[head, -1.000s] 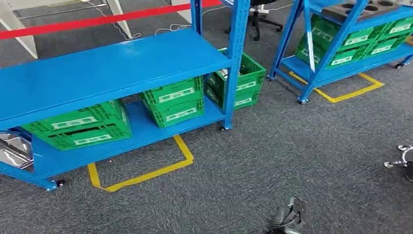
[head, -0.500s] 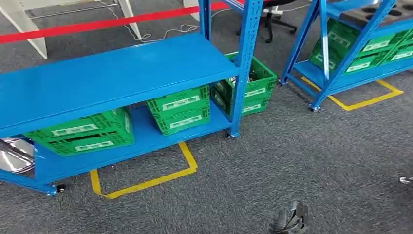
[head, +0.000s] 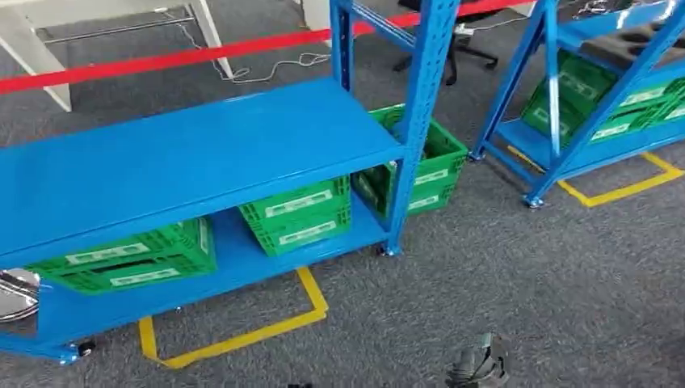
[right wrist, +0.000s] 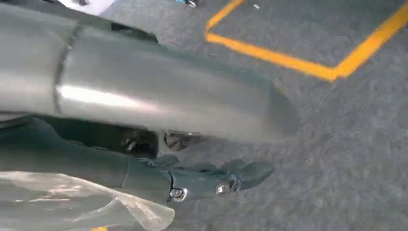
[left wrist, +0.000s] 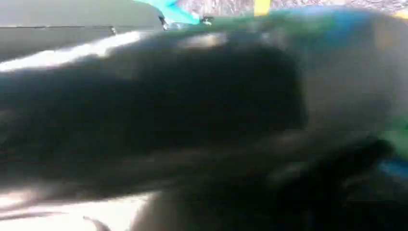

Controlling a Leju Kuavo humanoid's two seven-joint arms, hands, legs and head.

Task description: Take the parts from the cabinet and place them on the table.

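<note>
Transit step, judged: right hand (right wrist: 211, 180) carried nothing beside blue cabinet (head: 194, 153); left hand (left wrist: 159, 125) blurred, state indeterminable.

A blue metal cabinet (head: 202, 153) of open shelves stands on grey carpet, its wide middle shelf bare. On the lowest shelf sit two stacks of green slatted crates (head: 129, 259) with pale labels (their contents cannot be made out), well apart from each other, the second (head: 300, 212) nearer the upright post.
</note>
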